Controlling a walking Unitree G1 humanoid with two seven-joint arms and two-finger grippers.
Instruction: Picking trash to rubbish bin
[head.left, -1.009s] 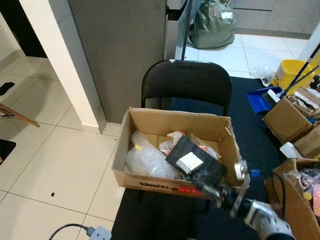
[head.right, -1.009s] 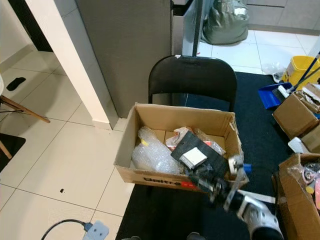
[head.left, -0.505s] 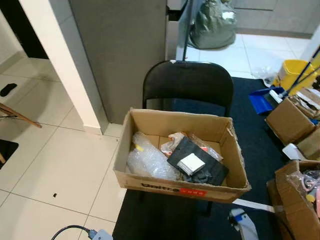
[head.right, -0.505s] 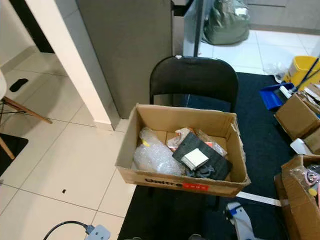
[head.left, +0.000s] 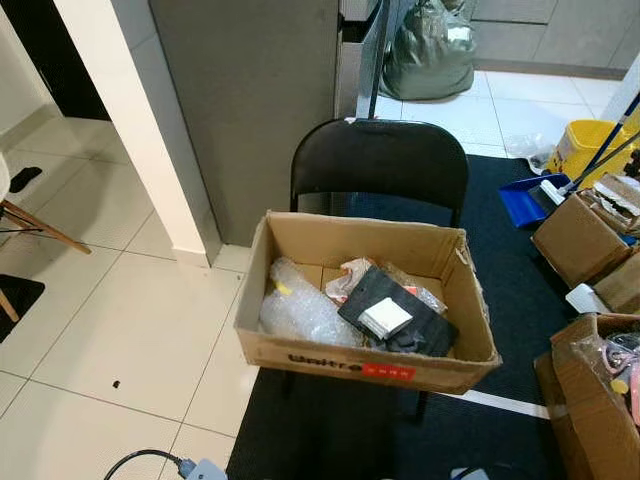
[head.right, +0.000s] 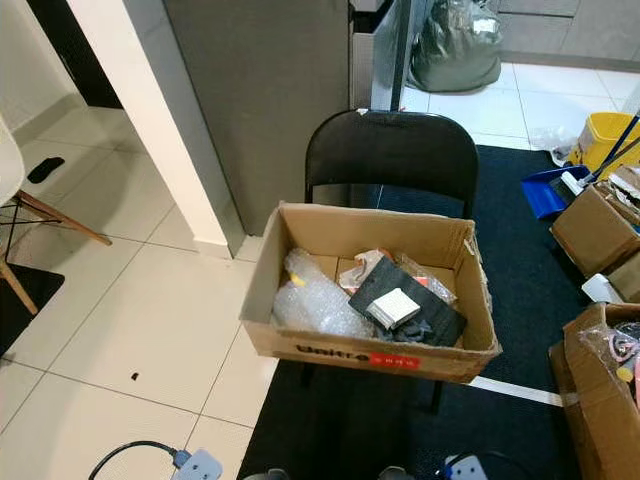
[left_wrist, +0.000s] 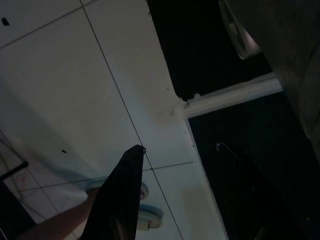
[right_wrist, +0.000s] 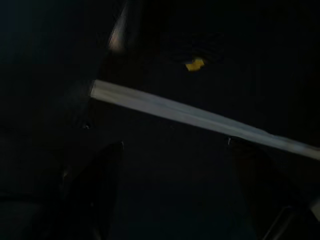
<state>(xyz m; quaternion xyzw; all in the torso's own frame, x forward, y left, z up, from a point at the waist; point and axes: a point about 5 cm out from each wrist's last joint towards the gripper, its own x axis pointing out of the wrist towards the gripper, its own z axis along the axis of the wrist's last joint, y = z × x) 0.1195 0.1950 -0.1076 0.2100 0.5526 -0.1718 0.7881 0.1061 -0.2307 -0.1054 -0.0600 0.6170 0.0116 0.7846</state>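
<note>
A cardboard box (head.left: 300, 352) sits on the seat of a black chair (head.left: 378, 165). In the box lie bubble wrap (head.left: 296, 312), a black flat packet with a white label (head.left: 395, 322) and crumpled wrappers (head.left: 350, 277). In the dim right wrist view, my right gripper (right_wrist: 175, 195) hangs open low over the dark carpet, above a white tape strip (right_wrist: 200, 117) and a small yellow scrap (right_wrist: 195, 63). My left gripper (left_wrist: 131, 170) hangs idle over white floor tiles at the carpet's edge.
Open cardboard boxes (head.left: 580, 240) with clutter stand at the right, with a yellow bucket (head.left: 585, 145) and blue dustpan (head.left: 520, 197) behind them. A full grey-green bag (head.left: 428, 50) sits at the back. A cable and grey part of my left arm show above the tiles at the lower left.
My right arm, which reached over the box's front right corner by the black packet, has dropped below the head views. The packet stays in the box. The camera shifted slightly.
</note>
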